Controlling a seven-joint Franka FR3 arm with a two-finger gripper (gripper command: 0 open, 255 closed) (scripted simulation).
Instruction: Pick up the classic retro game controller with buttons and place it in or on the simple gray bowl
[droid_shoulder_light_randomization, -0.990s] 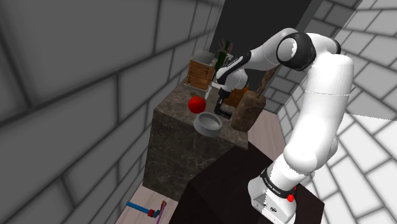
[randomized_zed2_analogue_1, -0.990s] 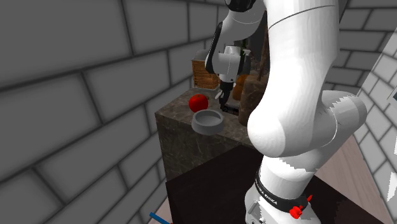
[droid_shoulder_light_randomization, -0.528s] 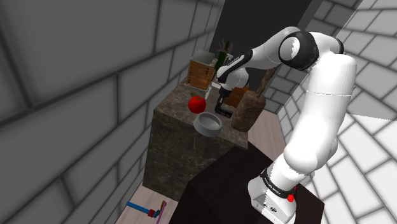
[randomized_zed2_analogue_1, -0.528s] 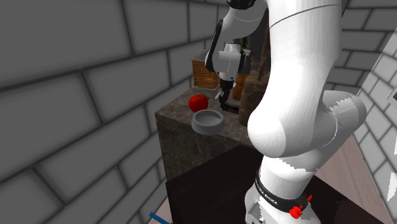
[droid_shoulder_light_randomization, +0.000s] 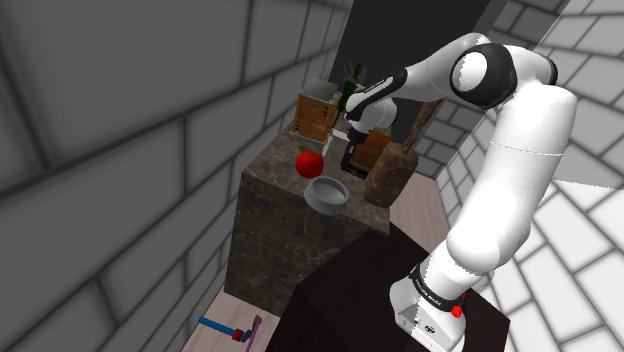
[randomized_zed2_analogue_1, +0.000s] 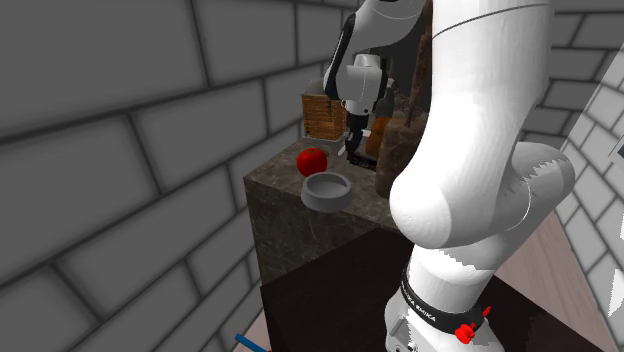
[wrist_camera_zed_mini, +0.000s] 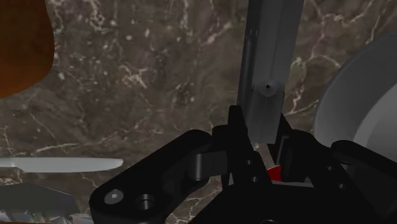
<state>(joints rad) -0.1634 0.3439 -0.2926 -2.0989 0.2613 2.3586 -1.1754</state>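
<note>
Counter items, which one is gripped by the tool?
The grey game controller, clasped in the tool; the red round object, gray bowl and brown block stand on the marble counter, untouched.

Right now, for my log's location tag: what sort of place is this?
Probably a kitchen corner: a dark veined marble countertop, a plain round grey bowl and a silver knife blade.

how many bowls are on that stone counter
1. The grey bowl sits near the counter's near edge in the shoulder view, next to a red round thing. The gripper, clasping the grey controller, hangs beside it. The arm may hide others.
</note>
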